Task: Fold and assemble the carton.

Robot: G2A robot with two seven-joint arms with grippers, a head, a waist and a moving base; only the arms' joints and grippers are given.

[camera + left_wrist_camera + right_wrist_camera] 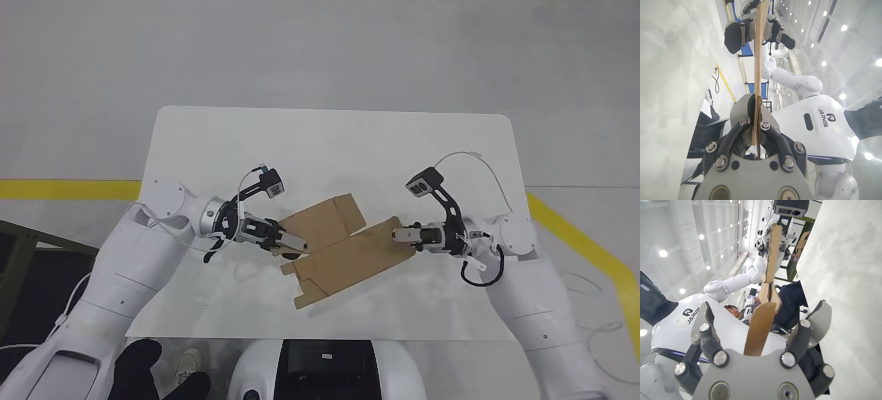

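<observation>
Carton [340,250]: flattened brown corrugated blank with its flaps unfolded, held off the counter [330,140] over its middle, towards the near edge. From the left wrist it shows edge-on, so its faces are hidden. Left hand [755,97]: jaws closed tight on one end of the carton, the board pinched between both fingers. Right hand [763,305]: jaws spread wide, an end flap running between them and touching neither finger. Whether the flap meets the palm cannot be told, as the hand's own plate covers it. The carton's nearest corner lies inside the near counter edge, and the far and side edges are well apart from it. Counter: white, with rounded corners. Floor [80,80]: pale grey, with a yellow line [60,188] running past both sides.
</observation>
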